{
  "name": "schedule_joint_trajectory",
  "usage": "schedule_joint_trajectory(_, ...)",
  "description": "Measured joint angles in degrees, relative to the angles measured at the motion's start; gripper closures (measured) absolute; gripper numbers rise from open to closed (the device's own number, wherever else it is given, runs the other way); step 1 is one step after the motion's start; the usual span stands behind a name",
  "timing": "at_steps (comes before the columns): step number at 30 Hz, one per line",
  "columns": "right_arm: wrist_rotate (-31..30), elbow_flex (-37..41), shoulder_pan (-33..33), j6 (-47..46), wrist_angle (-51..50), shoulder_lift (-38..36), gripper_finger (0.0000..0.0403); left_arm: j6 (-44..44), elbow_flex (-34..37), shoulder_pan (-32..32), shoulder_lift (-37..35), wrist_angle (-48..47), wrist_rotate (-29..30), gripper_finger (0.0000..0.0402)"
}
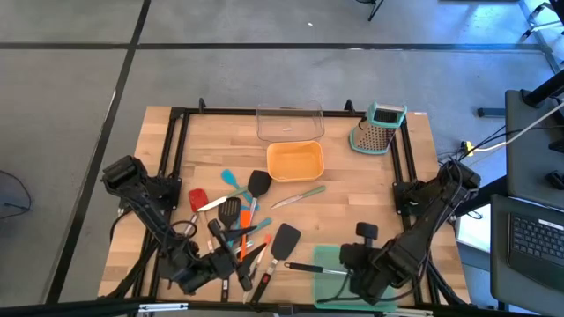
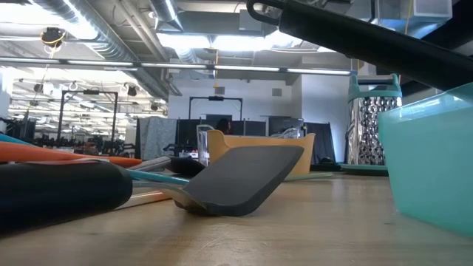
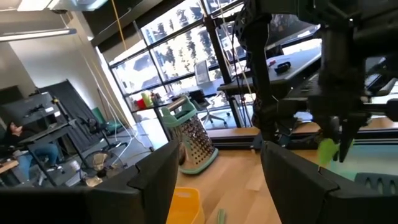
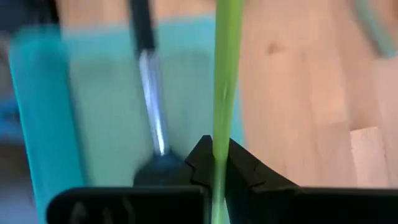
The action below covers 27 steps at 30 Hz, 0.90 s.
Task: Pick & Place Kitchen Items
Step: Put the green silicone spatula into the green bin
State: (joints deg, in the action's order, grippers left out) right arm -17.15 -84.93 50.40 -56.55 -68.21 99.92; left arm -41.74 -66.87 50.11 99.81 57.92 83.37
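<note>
Right gripper (image 4: 214, 177) clamps a thin green utensil (image 4: 225, 68) above the teal-green tray (image 4: 99, 93); left gripper (image 3: 214, 171), jaws apart, holds nothing.

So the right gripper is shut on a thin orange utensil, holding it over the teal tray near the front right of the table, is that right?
Not quite: the thin utensil is green, not orange. The right wrist view shows it pinched upright in the shut right gripper, with the teal tray just beyond. The high view puts that tray near the table's front right.
</note>
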Motion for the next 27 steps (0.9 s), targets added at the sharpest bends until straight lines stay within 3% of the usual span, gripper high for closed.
schedule_joint_trajectory(9,9.7,8.7,1.2,4.1,6.7,0.0,0.0389,0.5,0.0,-0.4,0.0,-1.2,0.0,0.0187)
schedule_joint_trajectory(16,10.8,12.5,-0.8,7.0,15.9,0.0,0.0389,1.8,0.0,-1.2,0.0,-2.4,0.0,0.0187)
schedule_joint_trajectory(27,14.3,19.0,-3.6,9.4,19.5,0.0,0.0389,2.1,0.0,-1.2,0.0,-3.0,-0.1,0.0187)
